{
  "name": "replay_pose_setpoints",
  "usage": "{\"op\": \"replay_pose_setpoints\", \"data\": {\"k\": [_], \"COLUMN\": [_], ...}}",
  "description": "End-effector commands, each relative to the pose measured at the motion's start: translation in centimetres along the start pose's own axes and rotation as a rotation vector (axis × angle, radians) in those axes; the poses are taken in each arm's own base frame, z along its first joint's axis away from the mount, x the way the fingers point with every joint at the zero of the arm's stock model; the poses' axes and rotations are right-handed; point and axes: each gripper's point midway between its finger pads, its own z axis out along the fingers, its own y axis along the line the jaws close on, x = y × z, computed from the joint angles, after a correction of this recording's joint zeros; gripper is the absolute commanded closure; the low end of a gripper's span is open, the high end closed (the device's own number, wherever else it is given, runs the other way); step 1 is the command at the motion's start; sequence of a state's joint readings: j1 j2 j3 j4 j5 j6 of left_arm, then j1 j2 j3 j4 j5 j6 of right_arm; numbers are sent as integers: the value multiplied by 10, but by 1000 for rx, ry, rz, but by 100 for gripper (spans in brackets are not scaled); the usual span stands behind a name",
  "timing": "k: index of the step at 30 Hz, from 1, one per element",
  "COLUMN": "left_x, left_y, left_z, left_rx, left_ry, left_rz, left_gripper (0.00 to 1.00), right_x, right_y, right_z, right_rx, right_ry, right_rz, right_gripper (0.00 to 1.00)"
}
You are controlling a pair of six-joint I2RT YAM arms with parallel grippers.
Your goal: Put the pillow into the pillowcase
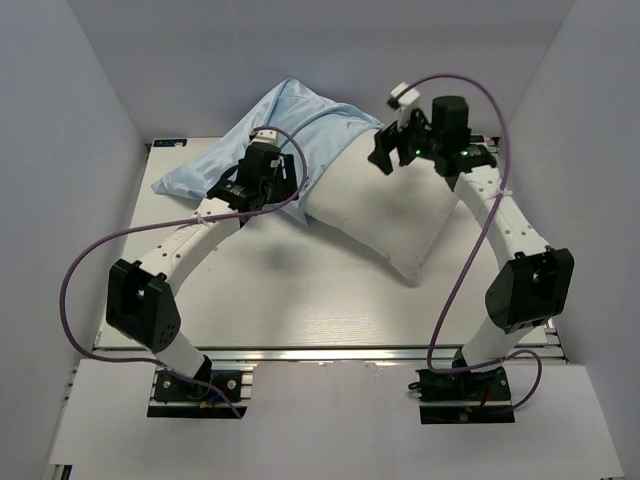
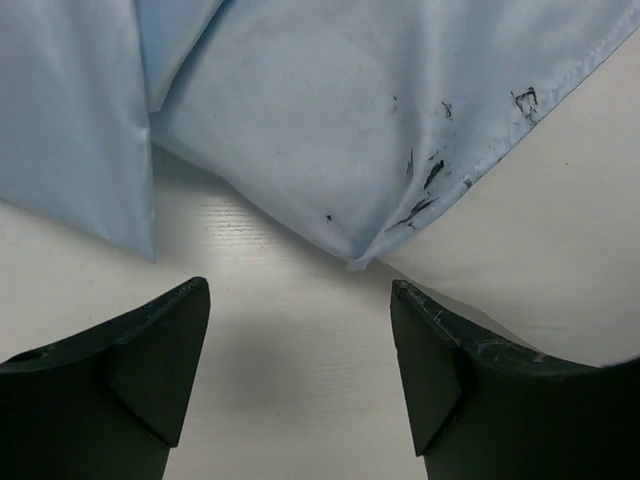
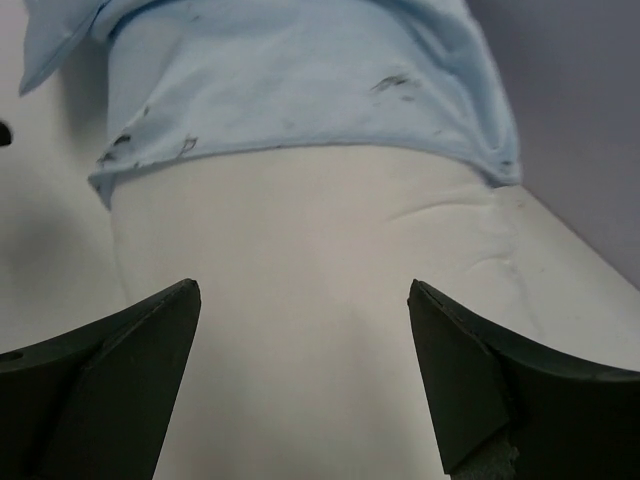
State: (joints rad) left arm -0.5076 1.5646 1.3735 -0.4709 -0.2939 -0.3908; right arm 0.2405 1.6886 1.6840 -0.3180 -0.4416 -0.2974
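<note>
Since the pillow (image 1: pixel 390 220) sits only part-way in the pillowcase (image 1: pixel 300 120), near end bare on the surface (image 1: pixel 290 310), left jaws and right jaws hang spread, pinching nothing, one each side of the hem (image 2: pixel 500 150), probably lined up to pull it further on. Back wall (image 1: pixel 330 50) is close; open room lies nearer.

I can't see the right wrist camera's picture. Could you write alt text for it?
A plump cream pillow fills the frame, its far end tucked inside a crumpled light-blue pillowcase with dark smudges. The right claw stands open in the foreground, holding nothing.
</note>
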Motion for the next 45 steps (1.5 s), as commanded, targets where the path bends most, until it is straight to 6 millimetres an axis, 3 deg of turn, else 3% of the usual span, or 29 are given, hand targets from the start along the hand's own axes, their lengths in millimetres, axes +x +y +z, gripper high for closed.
{"op": "replay_pose_setpoints", "data": {"k": [1,2,5,10,15,20,22,23,25,27,28,29,32,35,39,40,43,45], "left_x": [-22,-21,-14,-1,6,12,8,6,-3,-19,-22,-25,-32,-34,-34,-33,-37,-41], "left_y": [-25,-28,-41,-57,-54,-57,-61,-66,-74,-88,-94,-105,-126,-141,-161,-166,-188,-191], "left_z": [3,8,25,47,68,80,79,76,67,46,37,27,-4,-25,-44,-46,-57,-59], "left_rx": [126,135,179,243,203,202,217,240,278,348,370,407,491,562,630,638,671,673], "left_ry": [-33,-28,11,42,56,76,71,70,59,29,22,5,-7,6,3,5,-9,-16], "left_rz": [51,67,86,78,78,73,64,59,41,28,15,18,13,-21,-56,-63,-61,-77], "left_gripper": [17,18,19,22,28,56,66,75,85,99,100,100,100,100,100,100,100,100], "right_x": [46,63,86,114,127,145,156,164,179,185,190,192,200,178,113,92,49,36], "right_y": [19,14,13,10,15,17,16,14,12,14,16,20,30,52,112,135,172,187], "right_z": [14,17,24,28,31,37,42,43,49,53,55,58,62,67,61,57,56,60], "right_rx": [6,54,91,104,82,75,76,84,89,74,65,44,-8,-128,-332,-391,-484,-527], "right_ry": [122,169,238,295,320,362,387,407,438,449,458,455,475,429,303,256,182,188], "right_rz": [-31,-17,-9,-23,-19,-28,-44,-46,-53,-56,-51,-49,-15,72,220,217,264,336], "right_gripper": [11,11,10,11,11,12,16,19,34,50,57,71,93,100,100,100,100,100]}}
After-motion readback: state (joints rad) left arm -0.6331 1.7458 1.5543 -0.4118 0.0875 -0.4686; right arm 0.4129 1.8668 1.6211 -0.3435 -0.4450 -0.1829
